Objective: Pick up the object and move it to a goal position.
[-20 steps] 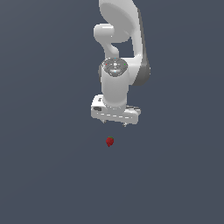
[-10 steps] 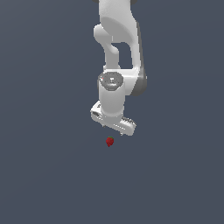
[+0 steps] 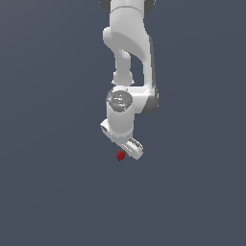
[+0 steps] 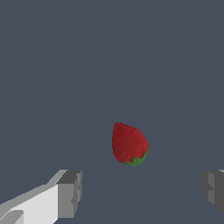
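Item: your tool (image 3: 129, 149), white, two grey-padded fingers (image 4: 70, 192), mounted on the white arm (image 3: 127, 43) that descended from the far edge of the bench (image 3: 48, 192). Condition as you had it: released, the fingers standing wide apart with open space between them, nothing held. Item: the object (image 4: 129, 144), one small red strawberry with a green top, lying on the plain dark grey bench near its middle. In the wrist view you saw it ahead of the gap between the two fingers, touching neither pad. In the exterior view you saw the tool tilted and low, with the strawberry (image 3: 120, 155) showing just at its lower edge, towards the exterior view's left; whether the two touched could not be told from that angle.
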{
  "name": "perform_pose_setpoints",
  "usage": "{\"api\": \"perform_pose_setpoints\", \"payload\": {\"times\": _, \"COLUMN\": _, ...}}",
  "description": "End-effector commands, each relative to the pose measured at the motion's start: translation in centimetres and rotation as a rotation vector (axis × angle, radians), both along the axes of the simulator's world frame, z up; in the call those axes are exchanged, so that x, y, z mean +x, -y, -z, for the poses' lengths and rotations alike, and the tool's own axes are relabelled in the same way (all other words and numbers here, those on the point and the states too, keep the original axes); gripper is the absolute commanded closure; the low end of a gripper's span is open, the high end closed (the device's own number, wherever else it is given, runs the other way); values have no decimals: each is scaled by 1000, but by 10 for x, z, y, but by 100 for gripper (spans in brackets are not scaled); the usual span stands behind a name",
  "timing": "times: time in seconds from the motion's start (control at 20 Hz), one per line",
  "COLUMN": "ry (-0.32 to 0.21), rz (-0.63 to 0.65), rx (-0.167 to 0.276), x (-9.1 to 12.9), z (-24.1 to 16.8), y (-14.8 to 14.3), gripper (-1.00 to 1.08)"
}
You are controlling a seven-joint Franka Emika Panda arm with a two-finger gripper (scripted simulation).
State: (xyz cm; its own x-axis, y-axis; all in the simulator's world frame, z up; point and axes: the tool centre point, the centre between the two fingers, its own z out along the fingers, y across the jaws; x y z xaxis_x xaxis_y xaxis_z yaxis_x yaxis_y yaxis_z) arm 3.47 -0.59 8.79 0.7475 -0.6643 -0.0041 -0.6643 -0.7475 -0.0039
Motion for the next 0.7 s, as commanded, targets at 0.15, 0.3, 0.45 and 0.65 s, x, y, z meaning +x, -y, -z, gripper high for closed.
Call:
{"api": "perform_pose_setpoints", "payload": {"times": 0.15, "ry": 0, "rz": 84, "rx": -4, "x": 3, "z": 11, "y": 3, "gripper": -92}}
{"api": "perform_pose_setpoints", "payload": {"times": 0.3, "ry": 0, "rz": 108, "rx": -5, "x": 4, "z": 14, "y": 4, "gripper": -92}}
{"api": "perform_pose_setpoints", "payload": {"times": 0.45, "ry": 0, "rz": 120, "rx": -6, "x": 4, "z": 15, "y": 5, "gripper": -92}}
{"api": "perform_pose_setpoints", "payload": {"times": 0.65, "ry": 0, "rz": 116, "rx": -5, "x": 4, "z": 16, "y": 4, "gripper": -92}}
